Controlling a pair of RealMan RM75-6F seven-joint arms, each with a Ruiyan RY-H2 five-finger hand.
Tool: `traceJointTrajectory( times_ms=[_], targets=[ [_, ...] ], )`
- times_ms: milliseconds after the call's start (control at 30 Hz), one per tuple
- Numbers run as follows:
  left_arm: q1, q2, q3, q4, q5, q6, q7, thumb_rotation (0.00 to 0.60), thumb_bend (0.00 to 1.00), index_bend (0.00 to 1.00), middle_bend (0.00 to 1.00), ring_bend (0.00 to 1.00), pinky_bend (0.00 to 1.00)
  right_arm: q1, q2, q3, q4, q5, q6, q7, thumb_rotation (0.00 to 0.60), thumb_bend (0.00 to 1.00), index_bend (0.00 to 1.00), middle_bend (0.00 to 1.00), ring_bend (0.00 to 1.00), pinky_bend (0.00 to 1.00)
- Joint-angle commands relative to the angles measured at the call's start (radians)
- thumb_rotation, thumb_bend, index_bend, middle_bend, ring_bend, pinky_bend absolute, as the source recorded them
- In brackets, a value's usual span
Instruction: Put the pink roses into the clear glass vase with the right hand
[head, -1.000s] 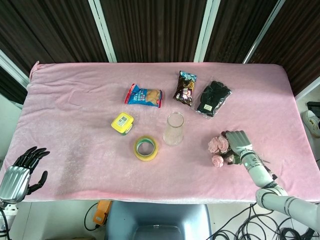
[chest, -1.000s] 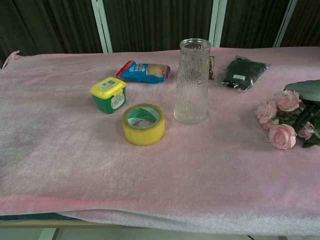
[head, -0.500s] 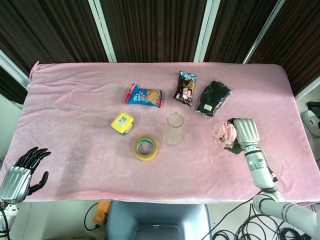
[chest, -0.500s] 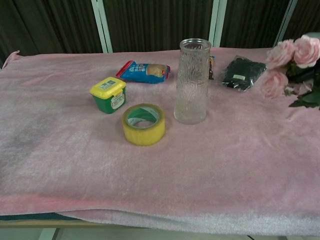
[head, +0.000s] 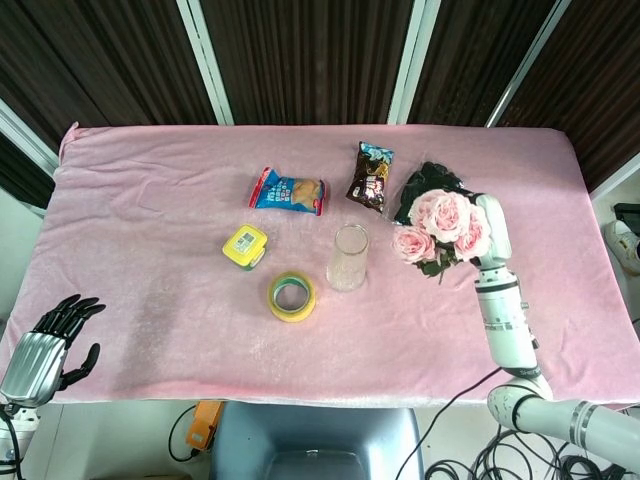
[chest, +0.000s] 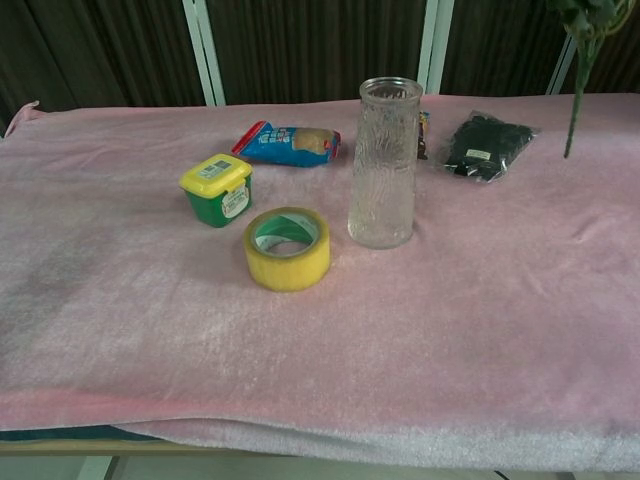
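My right hand (head: 488, 232) holds the bunch of pink roses (head: 437, 224) high above the table, to the right of the clear glass vase (head: 348, 257). In the chest view only the green stem (chest: 576, 85) hangs down from the top right corner; the blooms and the hand are out of that frame. The vase (chest: 384, 163) stands upright and empty near the middle of the pink cloth. My left hand (head: 45, 340) hangs off the table's front left corner with fingers apart and nothing in it.
A yellow tape roll (head: 291, 296) lies just left of the vase, a yellow-lidded green box (head: 245, 246) further left. A blue snack bag (head: 288, 192), a dark snack packet (head: 369, 176) and a black bag (chest: 484, 146) lie behind the vase.
My right hand has lifted the roses off the cloth and carried them up and leftward, toward the vase. In the chest view the blooms rose out of frame. The left hand stayed put.
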Motion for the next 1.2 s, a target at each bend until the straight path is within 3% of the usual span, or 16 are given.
traceJointTrajectory(
  times_ms=[33, 267, 567, 733, 967, 1200],
  targets=[
    [0.001, 0.000, 0.000, 0.000, 0.000, 0.001, -0.001, 0.600, 0.46, 0.23, 0.18, 0.10, 0.26, 0.058, 0.036, 0.066, -0.083, 0.035, -0.051, -0.002, 0.600, 0.49, 0.83, 0.73, 0.71, 0.98],
    [0.000, -0.001, -0.003, 0.003, -0.010, -0.006, -0.002, 0.600, 0.46, 0.23, 0.18, 0.10, 0.26, 0.161, 0.006, 0.130, -0.122, 0.120, -0.109, -0.072, 0.600, 0.49, 0.83, 0.73, 0.71, 0.98],
    [0.001, -0.003, -0.005, 0.005, -0.013, -0.005, 0.002, 0.600, 0.46, 0.23, 0.18, 0.10, 0.26, 0.299, -0.087, 0.172, -0.026, 0.165, -0.138, -0.133, 0.600, 0.49, 0.83, 0.73, 0.71, 0.98],
    [0.001, -0.003, -0.006, 0.005, -0.015, -0.006, 0.002, 0.600, 0.46, 0.23, 0.18, 0.10, 0.26, 0.324, -0.105, 0.177, 0.003, 0.168, -0.137, -0.143, 0.600, 0.49, 0.83, 0.73, 0.71, 0.98],
    [0.001, -0.004, -0.010, 0.007, -0.024, -0.009, 0.002, 0.600, 0.46, 0.23, 0.18, 0.10, 0.26, 0.389, -0.187, 0.167, 0.170, 0.192, -0.141, -0.159, 0.600, 0.49, 0.83, 0.73, 0.71, 0.98],
    [0.000, -0.006, -0.012, 0.009, -0.030, -0.015, 0.003, 0.600, 0.46, 0.23, 0.18, 0.10, 0.26, 0.416, -0.221, 0.158, 0.253, 0.177, -0.152, -0.119, 0.600, 0.49, 0.83, 0.73, 0.71, 0.98]
  ],
)
